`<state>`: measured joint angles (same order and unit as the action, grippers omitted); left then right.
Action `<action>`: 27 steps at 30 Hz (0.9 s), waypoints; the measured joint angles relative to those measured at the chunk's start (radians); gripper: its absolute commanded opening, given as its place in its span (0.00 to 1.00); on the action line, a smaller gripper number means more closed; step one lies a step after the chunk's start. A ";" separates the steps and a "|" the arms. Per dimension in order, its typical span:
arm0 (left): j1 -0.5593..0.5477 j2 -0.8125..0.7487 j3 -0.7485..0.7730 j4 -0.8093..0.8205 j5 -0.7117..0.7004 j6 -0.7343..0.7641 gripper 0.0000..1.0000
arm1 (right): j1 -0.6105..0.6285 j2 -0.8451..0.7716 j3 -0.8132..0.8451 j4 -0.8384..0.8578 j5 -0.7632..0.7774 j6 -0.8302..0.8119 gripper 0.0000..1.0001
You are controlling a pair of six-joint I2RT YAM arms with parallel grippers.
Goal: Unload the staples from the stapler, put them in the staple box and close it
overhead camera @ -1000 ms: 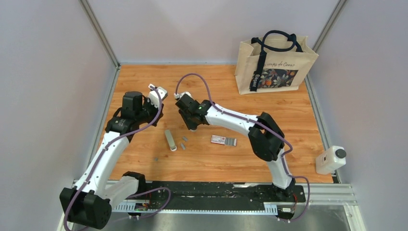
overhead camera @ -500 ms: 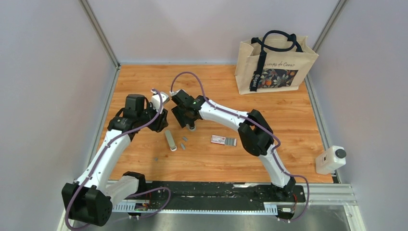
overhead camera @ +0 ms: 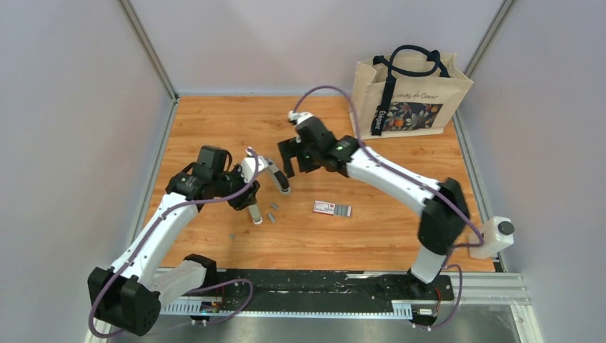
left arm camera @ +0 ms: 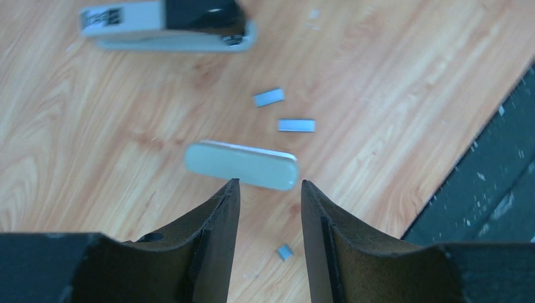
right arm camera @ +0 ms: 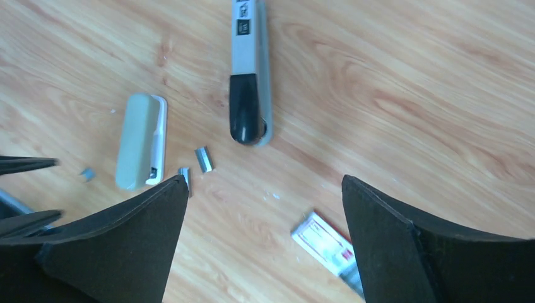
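Observation:
The stapler (overhead camera: pixel 279 176), a small light grey body with a black end, lies flat on the wooden table, free of both grippers. It shows at the top of the left wrist view (left arm camera: pixel 167 25) and of the right wrist view (right arm camera: pixel 249 76). A pale grey oblong piece (left arm camera: pixel 241 165) lies apart from it. Three short staple strips (left arm camera: pixel 296 125) lie loose around that piece. My left gripper (left arm camera: pixel 268 189) hovers open just over the oblong piece, holding nothing. My right gripper (right arm camera: pixel 265 183) is wide open above the table, to the right of the stapler (overhead camera: pixel 288 158).
A red-and-white flat box (overhead camera: pixel 332 209) lies right of the staples (right arm camera: pixel 328 249). A printed tote bag (overhead camera: pixel 409 93) stands at the back right. A white bottle (overhead camera: pixel 492 237) sits beyond the table's right edge. The black base rail (overhead camera: pixel 307 286) runs along the near edge.
Both grippers have opened. The right one pulled away toward the back right; the left one swung right and down over the grey piece. The stapler now lies on the table.

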<state>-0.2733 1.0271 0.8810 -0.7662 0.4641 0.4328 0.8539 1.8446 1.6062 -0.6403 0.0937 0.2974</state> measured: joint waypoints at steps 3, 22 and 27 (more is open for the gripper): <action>-0.118 0.008 0.005 -0.049 -0.002 0.106 0.50 | -0.055 -0.232 -0.162 0.065 -0.013 0.045 0.96; -0.479 0.363 0.079 -0.222 -0.135 0.695 0.60 | -0.204 -0.671 -0.617 0.119 -0.022 0.135 0.93; -0.513 0.494 0.140 -0.220 -0.151 0.750 0.59 | -0.245 -0.716 -0.668 0.163 -0.050 0.132 0.90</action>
<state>-0.7864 1.5211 1.0210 -0.9867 0.3126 1.1824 0.6090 1.1282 0.9382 -0.4774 0.0433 0.4294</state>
